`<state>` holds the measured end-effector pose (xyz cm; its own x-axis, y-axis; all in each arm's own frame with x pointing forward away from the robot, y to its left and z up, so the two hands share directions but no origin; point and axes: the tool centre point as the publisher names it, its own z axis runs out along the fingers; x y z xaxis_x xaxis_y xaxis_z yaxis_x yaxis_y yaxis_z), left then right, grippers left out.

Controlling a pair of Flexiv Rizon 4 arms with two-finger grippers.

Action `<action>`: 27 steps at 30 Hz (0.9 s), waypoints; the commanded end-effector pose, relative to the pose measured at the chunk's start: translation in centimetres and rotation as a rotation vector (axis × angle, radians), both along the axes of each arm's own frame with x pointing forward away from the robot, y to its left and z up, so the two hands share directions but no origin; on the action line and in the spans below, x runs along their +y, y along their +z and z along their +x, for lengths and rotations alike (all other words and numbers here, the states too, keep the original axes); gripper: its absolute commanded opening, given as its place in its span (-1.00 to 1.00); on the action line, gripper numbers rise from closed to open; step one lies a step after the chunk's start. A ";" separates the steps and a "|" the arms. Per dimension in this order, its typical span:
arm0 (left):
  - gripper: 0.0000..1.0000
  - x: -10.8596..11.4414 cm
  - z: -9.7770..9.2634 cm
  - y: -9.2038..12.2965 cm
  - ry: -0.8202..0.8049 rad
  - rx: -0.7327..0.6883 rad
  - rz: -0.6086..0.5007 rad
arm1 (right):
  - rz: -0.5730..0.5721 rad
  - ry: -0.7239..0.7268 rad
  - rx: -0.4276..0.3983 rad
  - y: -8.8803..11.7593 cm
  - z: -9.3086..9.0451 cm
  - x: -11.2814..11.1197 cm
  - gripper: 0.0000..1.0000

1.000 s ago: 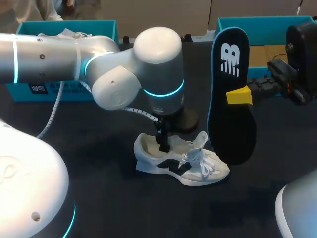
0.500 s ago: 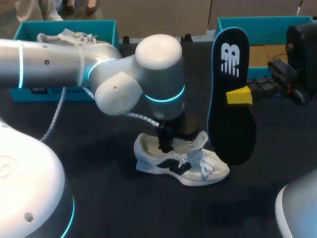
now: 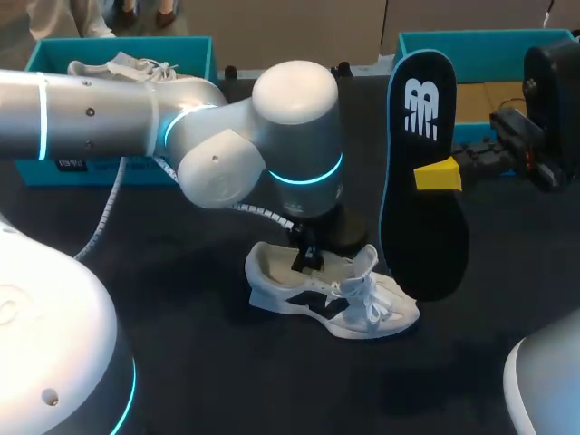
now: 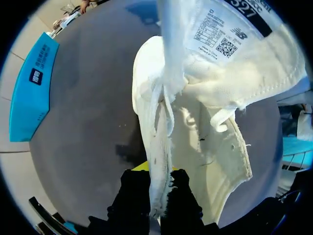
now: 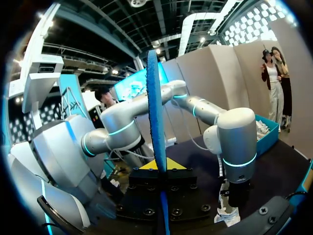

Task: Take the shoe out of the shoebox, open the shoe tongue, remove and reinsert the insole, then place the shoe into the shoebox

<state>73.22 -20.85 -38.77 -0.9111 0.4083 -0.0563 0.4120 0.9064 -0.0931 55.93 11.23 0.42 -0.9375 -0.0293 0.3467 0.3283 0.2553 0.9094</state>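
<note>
Table: dark table (image 3: pixel 208 362), two teal boxes along its far edge, both arms over the middle.
Left box: left box (image 3: pixel 54 50) sits well away from the left gripper and holds a second shoe (image 3: pixel 118 68), white and laced.
Right box: right box (image 3: pixel 471 38) lies behind the right gripper, its brown floor showing.
Shoe: white shoe (image 3: pixel 326 294) stands out on the table under the left gripper, tongue lifted, laces loose.
Left gripper: left gripper (image 4: pixel 155 196) is clamped from above on a thin white edge of the shoe's upper, fingers nearly together.
Insole: dark insole (image 3: pixel 421 181) is held upright above the table, just beside the shoe's toe.
Right gripper: right gripper (image 5: pixel 160 174) pinches the insole at mid-length, one finger on each face.
</note>
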 end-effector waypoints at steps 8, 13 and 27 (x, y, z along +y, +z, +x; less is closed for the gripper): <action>-1.00 1.5 -0.6 5.4 -0.313 -0.029 -0.055 | 0.000 0.002 0.000 -0.1 0.2 0.2 -1.00; -1.00 1.5 -0.7 6.7 -0.462 -0.142 -0.067 | 0.000 0.002 0.000 -0.1 0.2 0.2 -1.00; -1.00 1.3 -0.4 6.8 -0.709 -0.136 -0.080 | 0.000 0.002 0.000 -0.1 0.2 0.2 -1.00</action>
